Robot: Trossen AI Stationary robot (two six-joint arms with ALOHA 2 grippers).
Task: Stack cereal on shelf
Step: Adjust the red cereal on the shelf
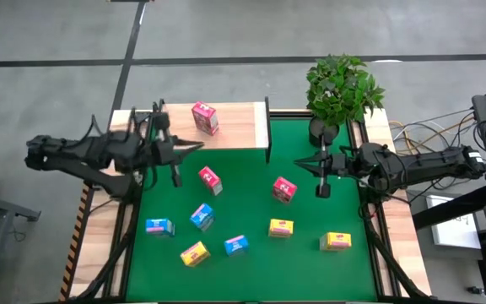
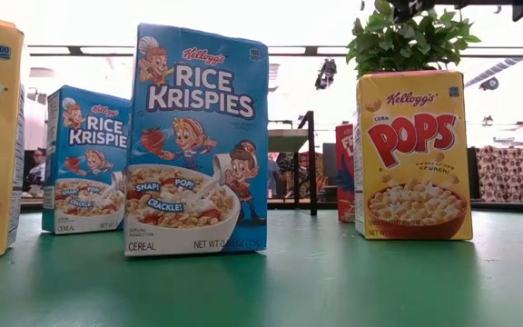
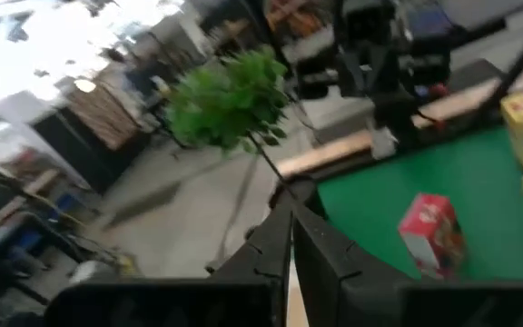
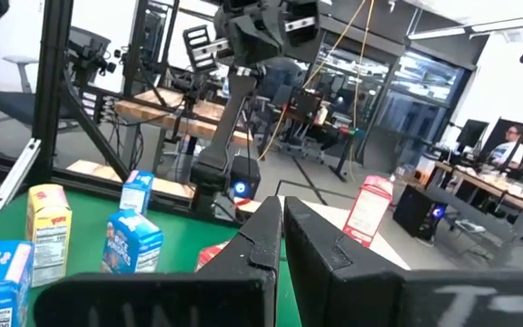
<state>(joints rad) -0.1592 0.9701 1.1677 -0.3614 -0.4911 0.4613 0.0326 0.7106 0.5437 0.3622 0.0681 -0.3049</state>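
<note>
One pink-red cereal box stands on the light wooden shelf at the mat's far left. Two pink-red boxes, three blue and three yellow stand or lie on the green mat. My left gripper is shut and hovers at the shelf's near edge, holding nothing. My right gripper is also shut, above the mat beside the plant. In the right wrist view its fingers point toward the shelf box.
A potted green plant stands at the mat's far right corner, close to my right arm. Black posts rise at the shelf's corners. Wooden rims border the green mat. In the low view, blue and yellow boxes stand close to the near edge.
</note>
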